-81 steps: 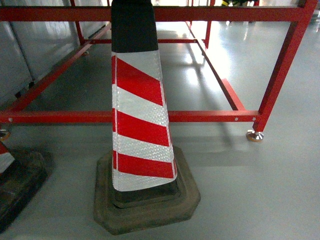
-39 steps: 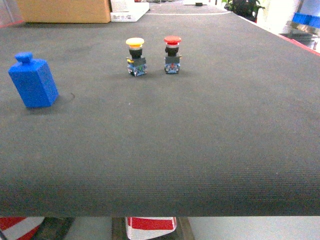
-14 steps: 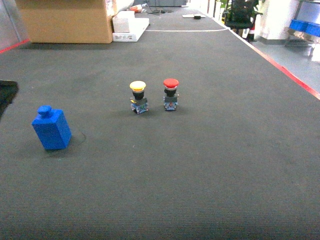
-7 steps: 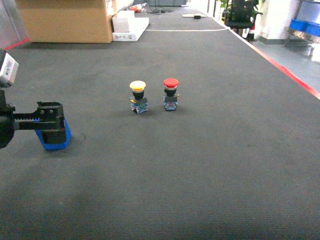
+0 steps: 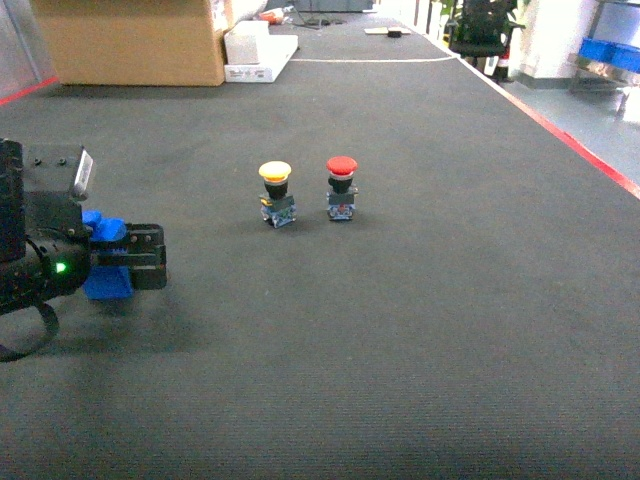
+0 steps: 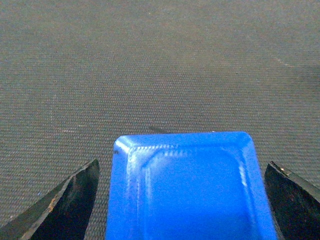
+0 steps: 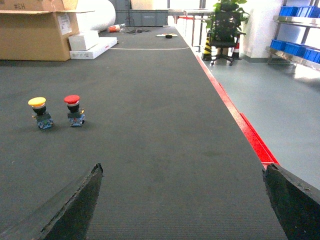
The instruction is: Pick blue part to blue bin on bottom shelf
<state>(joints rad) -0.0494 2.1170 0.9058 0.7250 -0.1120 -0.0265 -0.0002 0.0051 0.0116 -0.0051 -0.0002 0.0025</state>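
The left gripper (image 5: pixel 140 262) stands wide apart around the blue part (image 6: pixel 187 187), fingers clear of its sides, on the dark mat (image 5: pixel 420 320). The right gripper (image 7: pixel 182 200) hangs wide, holding nothing.

Bright blue boxy part (image 5: pixel 108 282) (round knob on top) upright on the dark mat, partly hidden.

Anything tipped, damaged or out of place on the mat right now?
Nothing stands out. The yellow pushbutton and red pushbutton stand upright, apart, and the blue part sits squarely between the left gripper fingers.
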